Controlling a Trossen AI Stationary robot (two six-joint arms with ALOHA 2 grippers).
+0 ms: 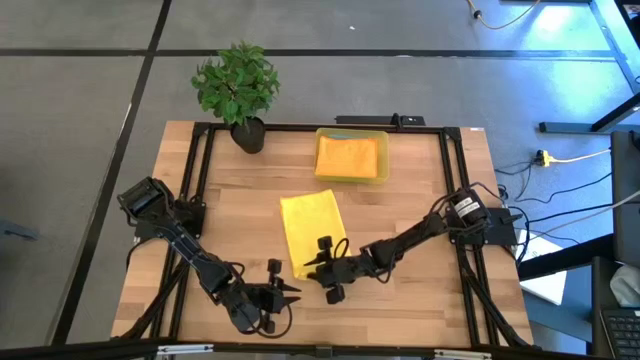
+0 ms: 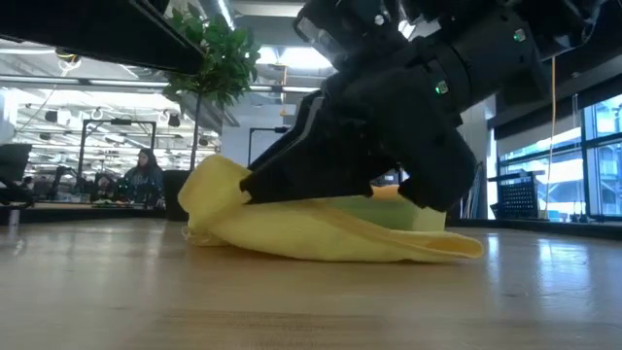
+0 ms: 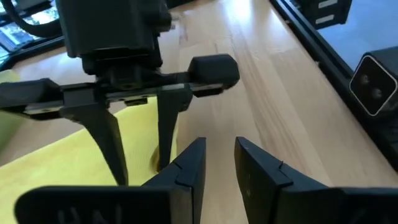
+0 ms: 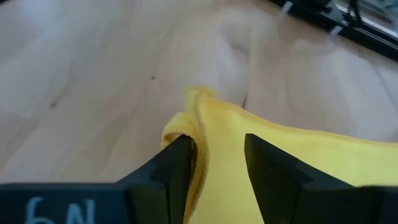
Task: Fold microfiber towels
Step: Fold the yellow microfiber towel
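My right gripper (image 1: 318, 262) reaches low across the table, its fingers (image 4: 177, 162) closing around the near corner of the yellow towel (image 1: 312, 232), not yet tight. The towel lies folded mid-table (its pinched edge bunched up). My left gripper (image 1: 287, 293) waits just beside, jaws slightly parted, empty.

The wooden table (image 1: 420, 200) has free room on its left half and along its right side, where a gripper could pass. In the middle lies the yellow towel (image 1: 312, 230), and the right gripper (image 1: 318, 263) stands low at its near edge. The left gripper (image 1: 290, 294) is just beside it, so the gap between them is narrow. At the far edge, the yellow bin (image 1: 351, 157) and the potted plant (image 1: 238, 92) block the way.
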